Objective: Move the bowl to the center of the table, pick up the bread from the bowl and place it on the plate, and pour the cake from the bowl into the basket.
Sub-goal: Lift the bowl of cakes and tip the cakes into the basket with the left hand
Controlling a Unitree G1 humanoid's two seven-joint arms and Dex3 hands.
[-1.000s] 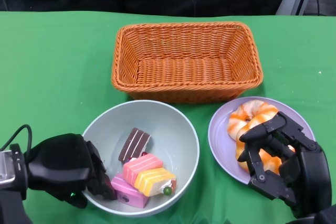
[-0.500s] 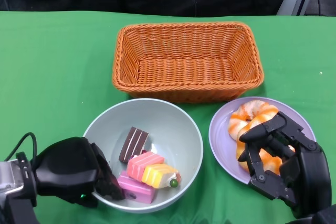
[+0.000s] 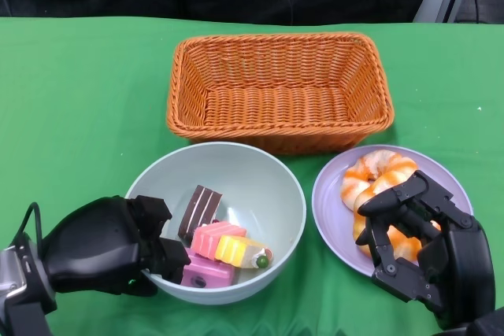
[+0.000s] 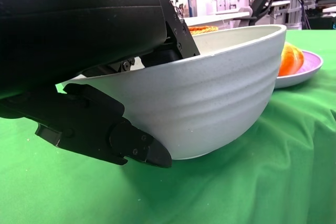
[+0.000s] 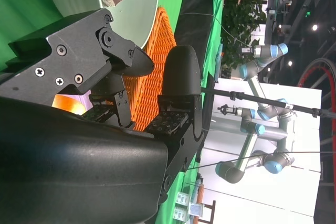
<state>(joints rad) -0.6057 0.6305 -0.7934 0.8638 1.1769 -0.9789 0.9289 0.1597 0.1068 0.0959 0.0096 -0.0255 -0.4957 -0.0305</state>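
Clearly, left hand [image 3: 106, 245] gripped near-left rim of pale bowl [image 3: 236, 171], fingers inside, thumb under outer wall; bowl lifted and tilted on green counter [image 3: 79, 92]. Cake pieces [image 3: 216, 245] lay in bowl's near part, beside fingers. Right hand [image 3: 421, 245] hovered over purple plate [image 3: 331, 194], fingers nearly closed and bent, holding nothing. Bread [image 3: 376, 172] lay on plate, partly hidden by hand. Orange basket [image 3: 279, 88] stood on far side of bowl.

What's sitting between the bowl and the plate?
Nothing: the head view shows only bare green cloth between the bowl and the plate.
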